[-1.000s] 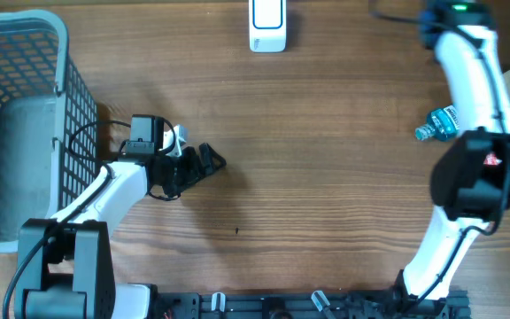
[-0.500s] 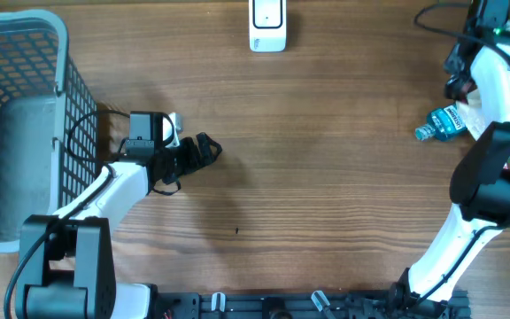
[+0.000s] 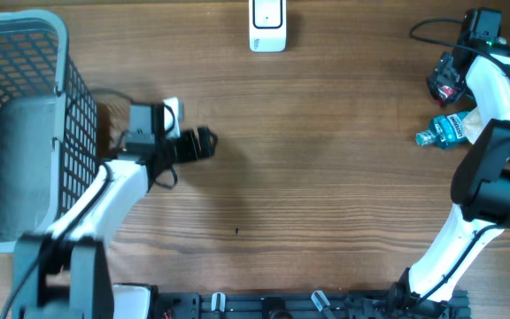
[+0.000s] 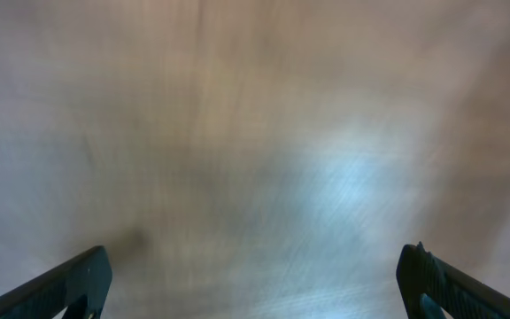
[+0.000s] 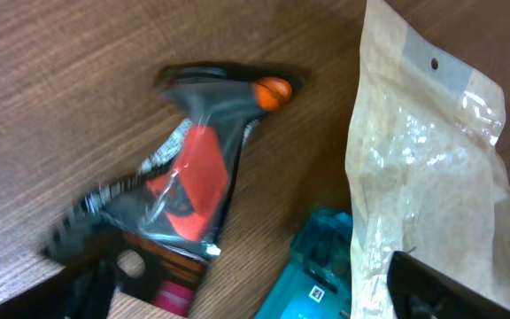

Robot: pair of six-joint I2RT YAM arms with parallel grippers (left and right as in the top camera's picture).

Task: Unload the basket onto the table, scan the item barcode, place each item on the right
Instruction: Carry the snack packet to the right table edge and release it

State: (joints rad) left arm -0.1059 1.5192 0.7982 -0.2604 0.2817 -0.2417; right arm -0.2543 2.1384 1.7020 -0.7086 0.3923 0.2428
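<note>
A white scanner (image 3: pixel 266 25) stands at the table's far edge, middle. At the far right lie a black and red packaged item (image 3: pixel 451 91) (image 5: pixel 197 173), a teal bottle (image 3: pixel 441 130) (image 5: pixel 326 270) and a pale plastic bag (image 5: pixel 423 168). My right gripper (image 3: pixel 443 78) (image 5: pixel 268 292) hovers open over the black and red package; its fingers straddle the package's near end and the bottle and hold nothing. My left gripper (image 3: pixel 197 143) (image 4: pixel 255 288) is open and empty over bare wood at the left. Its view is blurred.
A grey wire basket (image 3: pixel 25 53) fills the far left, close behind the left arm. The right arm's cable (image 3: pixel 432 27) loops near the far right corner. The arms' base rail (image 3: pixel 308 303) runs along the front edge.
My right gripper has swung down from the far edge with the black and red package and opened to let it go. My left gripper has drifted slightly toward the far side, still open.
</note>
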